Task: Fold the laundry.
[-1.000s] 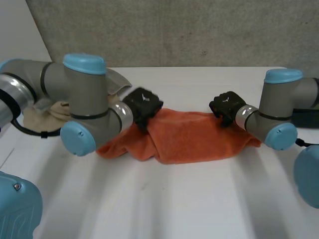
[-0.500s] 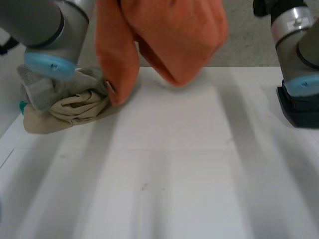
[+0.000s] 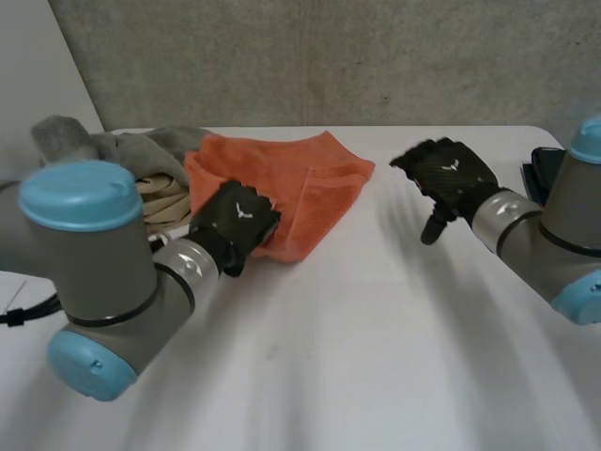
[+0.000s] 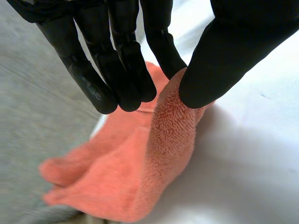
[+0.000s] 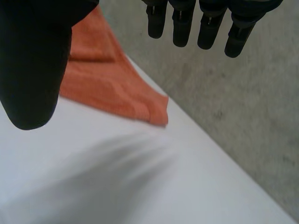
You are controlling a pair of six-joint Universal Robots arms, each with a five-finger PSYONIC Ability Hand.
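Your left hand (image 4: 121, 60) pinches an edge of the orange towel (image 4: 159, 154) between thumb and fingers; your right hand (image 3: 449, 174) hangs open, empty, over the table (image 3: 376, 357).

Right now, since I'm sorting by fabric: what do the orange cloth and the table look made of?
The orange cloth: likely cotton terry, matte; fuzzy looped pile shows along its fold. The table: smooth, plain white, no grain; perhaps laminate or painted, cannot tell which.

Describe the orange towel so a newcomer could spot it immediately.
On the white table, find the heap of grey and beige laundry at the far side. The orange towel lies against that heap, pinched at its near edge by the left hand. It alone is bright orange.
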